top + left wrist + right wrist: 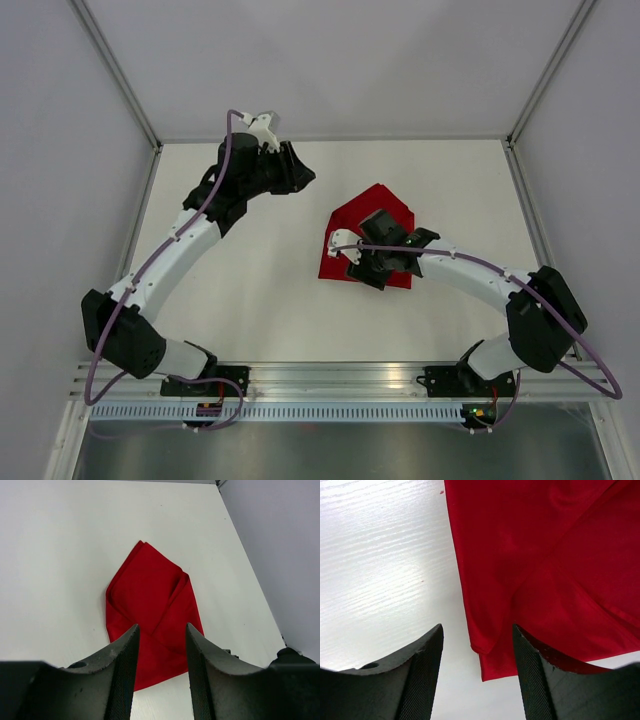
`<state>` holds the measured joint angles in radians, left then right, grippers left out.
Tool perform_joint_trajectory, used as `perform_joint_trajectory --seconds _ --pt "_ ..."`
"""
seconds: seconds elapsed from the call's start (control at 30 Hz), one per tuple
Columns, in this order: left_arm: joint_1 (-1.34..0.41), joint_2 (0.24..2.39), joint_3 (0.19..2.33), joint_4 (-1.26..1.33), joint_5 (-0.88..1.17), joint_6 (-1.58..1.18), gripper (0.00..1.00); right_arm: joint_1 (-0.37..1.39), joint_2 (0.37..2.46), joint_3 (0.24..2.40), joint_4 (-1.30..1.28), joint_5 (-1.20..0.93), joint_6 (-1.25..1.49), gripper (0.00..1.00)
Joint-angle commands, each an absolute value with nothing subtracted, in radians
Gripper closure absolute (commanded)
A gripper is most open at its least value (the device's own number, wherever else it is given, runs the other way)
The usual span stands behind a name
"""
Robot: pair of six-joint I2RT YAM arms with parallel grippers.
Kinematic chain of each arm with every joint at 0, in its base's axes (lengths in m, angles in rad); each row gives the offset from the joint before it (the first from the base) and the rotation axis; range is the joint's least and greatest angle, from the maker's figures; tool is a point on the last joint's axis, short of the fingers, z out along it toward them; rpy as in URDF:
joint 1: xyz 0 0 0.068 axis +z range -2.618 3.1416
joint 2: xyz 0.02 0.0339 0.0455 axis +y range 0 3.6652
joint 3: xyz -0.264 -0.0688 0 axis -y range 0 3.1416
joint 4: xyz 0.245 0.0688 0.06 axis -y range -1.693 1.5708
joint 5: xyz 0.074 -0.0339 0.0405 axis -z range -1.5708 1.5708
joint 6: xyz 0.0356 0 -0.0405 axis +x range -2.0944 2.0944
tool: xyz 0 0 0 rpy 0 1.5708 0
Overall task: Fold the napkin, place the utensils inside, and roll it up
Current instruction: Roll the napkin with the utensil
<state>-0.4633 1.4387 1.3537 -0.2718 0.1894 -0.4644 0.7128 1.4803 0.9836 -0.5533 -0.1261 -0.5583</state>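
Scene: White table (260, 290) pictured from above, w/ two arms bolted at the bottom edge of the frame. It is enclosed by pale wall panels (60, 150) left, right & at the back.

Napkin: The red napkin (375, 200) is seen lying flat on the table, centre-right of the overhead frame. It is folded to a pointed outline, tip twd the top of frame, w/ flaps overlapped.

Left gripper: The left gripper (303, 178) is held upper-centre in the overhead frame, to the left of the napkin & well apart from it.

Left jaws: Shown parted in the left wrist view. Both dark fingers (122, 680) are at the bottom of that frame w/ nothing gripped btwn them. The napkin is framed in the gap beyond, mid-frame.

Right gripper: The right gripper (368, 270) is positioned over the napkin's lower half, so part of the cloth is hidden in the overhead frame.

Right jaws: Shown spread wide in the right wrist view, fingers (420, 680) at the bottom of frame, no cloth pinched. A folded corner of the napkin is seen in the gap. Whether the right-hand finger touches the cloth cannot be told.

Cloth in right wrist view: Upper right of frame is filled by the napkin, bare table at left.
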Motion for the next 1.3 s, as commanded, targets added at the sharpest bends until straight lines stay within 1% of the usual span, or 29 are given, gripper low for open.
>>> perform_joint_trajectory --seconds 0.0,0.2,0.43,0.77,1.03,1.07,1.1,1.27 --pt "-0.465 1.39 1.315 -0.344 0.137 -0.492 0.53 0.723 1.473 0.968 -0.494 -0.121 -0.607 0.36" --pt "-0.466 1.336 1.279 -0.353 0.114 -0.491 0.52 0.723 1.496 0.91 -0.422 -0.101 -0.656 0.33" --pt "-0.468 1.368 1.292 -0.353 0.121 -0.472 0.52 0.723 1.5 0.871 -0.394 -0.13 -0.69 0.27" --pt "-0.468 1.399 1.287 -0.342 0.132 -0.437 0.52 0.721 1.592 0.873 -0.347 -0.126 -0.721 0.27" --pt "-0.468 1.404 1.267 -0.342 0.152 -0.407 0.52 0.646 1.666 0.879 -0.348 -0.182 -0.753 0.34" --pt "-0.469 1.399 1.263 -0.336 0.155 -0.407 0.52 0.635 1.675 0.876 -0.353 -0.186 -0.761 0.38" --pt "-0.469 1.399 1.25 -0.331 0.158 -0.405 0.52 0.634 1.68 0.876 -0.354 -0.195 -0.764 0.4" --pt "-0.477 1.396 1.22 -0.322 0.158 -0.399 0.52 0.632 1.697 0.862 -0.367 -0.206 -0.778 0.47"
